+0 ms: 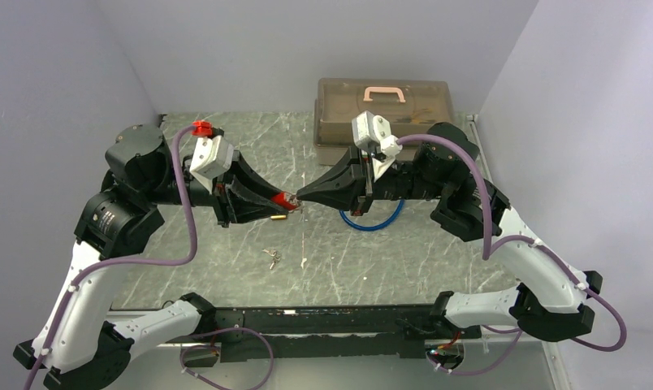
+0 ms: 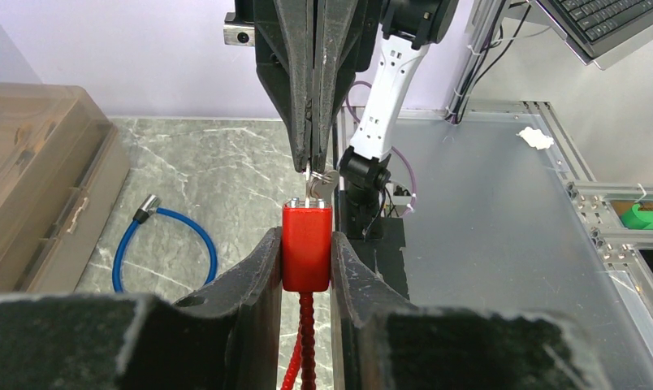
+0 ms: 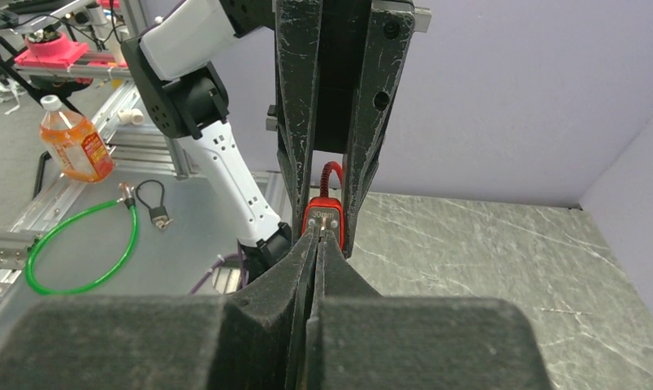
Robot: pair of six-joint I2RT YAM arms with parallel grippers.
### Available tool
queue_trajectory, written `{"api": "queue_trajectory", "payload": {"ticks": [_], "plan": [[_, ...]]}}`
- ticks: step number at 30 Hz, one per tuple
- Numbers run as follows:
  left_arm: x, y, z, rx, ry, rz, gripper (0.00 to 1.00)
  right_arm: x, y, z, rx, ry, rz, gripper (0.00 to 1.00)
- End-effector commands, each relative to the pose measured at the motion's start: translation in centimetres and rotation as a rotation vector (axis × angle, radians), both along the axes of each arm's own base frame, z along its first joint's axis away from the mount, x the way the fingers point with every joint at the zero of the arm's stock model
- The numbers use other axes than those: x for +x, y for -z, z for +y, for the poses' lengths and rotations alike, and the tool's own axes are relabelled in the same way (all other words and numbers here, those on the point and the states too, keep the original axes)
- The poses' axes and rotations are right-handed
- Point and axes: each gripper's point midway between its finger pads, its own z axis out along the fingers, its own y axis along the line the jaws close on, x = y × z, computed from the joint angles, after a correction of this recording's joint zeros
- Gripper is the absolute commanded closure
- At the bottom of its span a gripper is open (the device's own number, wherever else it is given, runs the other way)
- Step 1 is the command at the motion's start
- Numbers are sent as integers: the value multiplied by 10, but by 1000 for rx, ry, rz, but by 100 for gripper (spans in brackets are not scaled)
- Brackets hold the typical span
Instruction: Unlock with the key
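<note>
Red lock (image 2: 307, 248) held in mid-air over the desk (image 1: 226, 268), clamped on both flanks by the left jaws, which stand part open at the lock's width. The right jaws are pressed fully together on a silver key (image 2: 323, 185), whose blade meets the lock's top face. A red cable (image 2: 301, 345) runs from the lock's other end. On the desk: blue cable (image 1: 370, 229) near a brown box (image 1: 384, 110), and loose keys (image 1: 272, 257).
</note>
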Motion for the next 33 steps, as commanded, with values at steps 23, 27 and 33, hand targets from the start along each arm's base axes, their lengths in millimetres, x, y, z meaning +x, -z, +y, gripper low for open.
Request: {"api": "queue_trajectory", "payload": {"ticks": [23, 27, 33], "plan": [[0, -50, 2, -64, 1, -203, 100, 9, 63, 26, -127, -45, 212, 97], [12, -28, 4, 3, -43, -243, 100, 15, 45, 17, -140, -3, 178, 71], [30, 18, 11, 155, -118, -298, 100, 30, 30, -7, -180, 115, 127, 66]]}}
